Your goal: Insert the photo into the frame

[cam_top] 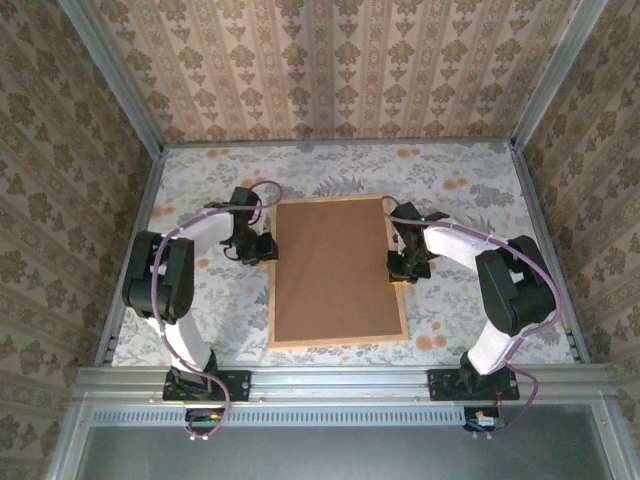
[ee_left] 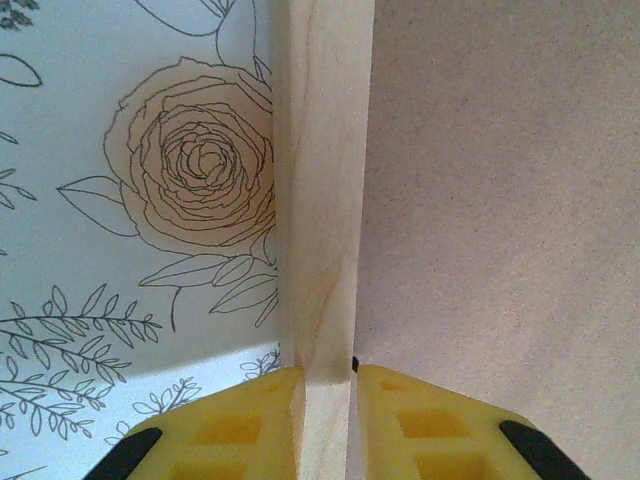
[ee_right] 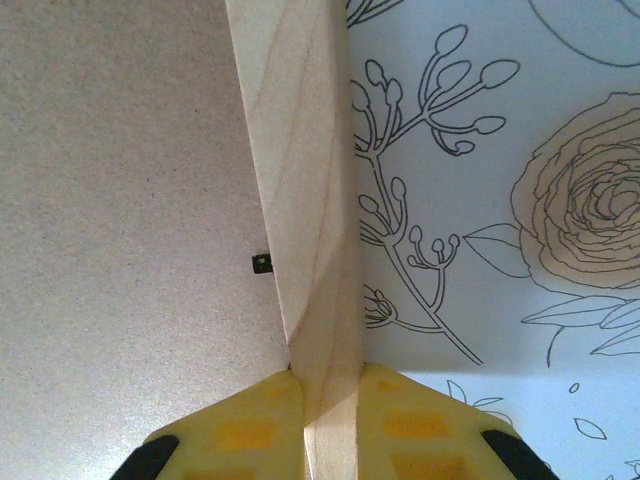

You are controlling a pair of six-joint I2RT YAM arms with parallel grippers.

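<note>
The frame [cam_top: 272,300] lies flat on the flowered table with its brown backing board [cam_top: 335,270] facing up. The photo is hidden. My left gripper [cam_top: 268,248] straddles the frame's left moulding [ee_left: 320,200]. The outer finger of the left gripper [ee_left: 328,420] touches the wood, and a thin gap shows at the inner finger [ee_left: 420,430]. My right gripper [cam_top: 400,265] is at the right moulding [ee_right: 305,200]. The right gripper [ee_right: 330,420] is shut on that strip, both yellow pads pressed against the wood.
A flower-print cloth [cam_top: 460,180] covers the table, and patterned walls close it in on three sides. A small black tab [ee_right: 262,263] sits on the board [ee_right: 120,200] beside the right moulding. A metal rail [cam_top: 340,385] runs along the near edge.
</note>
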